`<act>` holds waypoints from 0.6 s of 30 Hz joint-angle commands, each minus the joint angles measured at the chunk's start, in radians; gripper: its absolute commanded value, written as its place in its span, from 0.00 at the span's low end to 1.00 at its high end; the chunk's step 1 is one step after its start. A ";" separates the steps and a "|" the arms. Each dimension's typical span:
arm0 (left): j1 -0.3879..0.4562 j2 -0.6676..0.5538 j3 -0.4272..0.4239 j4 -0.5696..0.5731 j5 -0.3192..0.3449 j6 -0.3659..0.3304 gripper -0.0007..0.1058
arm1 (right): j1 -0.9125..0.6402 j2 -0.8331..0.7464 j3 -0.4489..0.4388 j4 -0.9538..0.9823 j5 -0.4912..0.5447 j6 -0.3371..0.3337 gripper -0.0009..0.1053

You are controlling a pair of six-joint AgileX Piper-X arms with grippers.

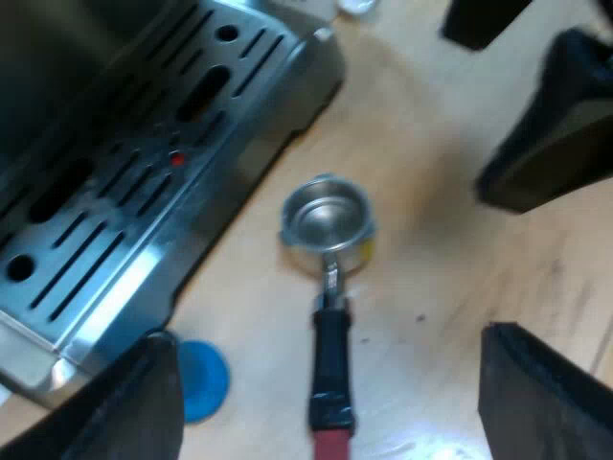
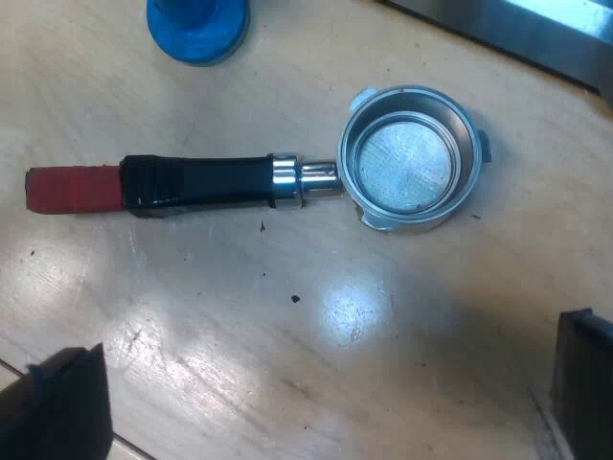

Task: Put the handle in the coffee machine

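Holder (image 2: 287,180) loose on table (image 2: 287,345), bare mesh inside cup.

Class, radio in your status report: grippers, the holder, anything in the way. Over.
Left gripper and right gripper open. Metal holder with black, red-ended handle loose on wooden table, beside silver espresso machine, not locked in. Round blue tamper near red end, apart.

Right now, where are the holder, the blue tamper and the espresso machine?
holder (image 2: 239,182), right wrist view, on the black grip near the metal collar.
blue tamper (image 1: 206,376), left wrist view, on its blue disc.
espresso machine (image 1: 144,240), left wrist view, on the slotted drip tray.
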 commanded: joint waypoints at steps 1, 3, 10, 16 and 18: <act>0.027 -0.002 0.018 -0.018 0.015 0.024 0.63 | 0.000 -0.008 -0.004 -0.003 -0.005 -0.007 0.90; 0.028 -0.002 0.045 -0.027 0.044 0.024 0.63 | 0.000 -0.008 -0.004 -0.003 -0.005 -0.010 0.90; 0.028 0.000 0.138 -0.083 0.058 0.008 0.63 | 0.000 -0.008 -0.004 0.003 -0.007 -0.013 0.90; 0.028 0.000 0.161 -0.138 0.075 -0.007 0.63 | 0.000 -0.008 -0.004 0.003 -0.022 -0.035 0.90; 0.028 0.000 0.169 -0.138 0.075 -0.007 0.63 | 0.000 -0.008 -0.004 0.003 -0.022 -0.039 0.90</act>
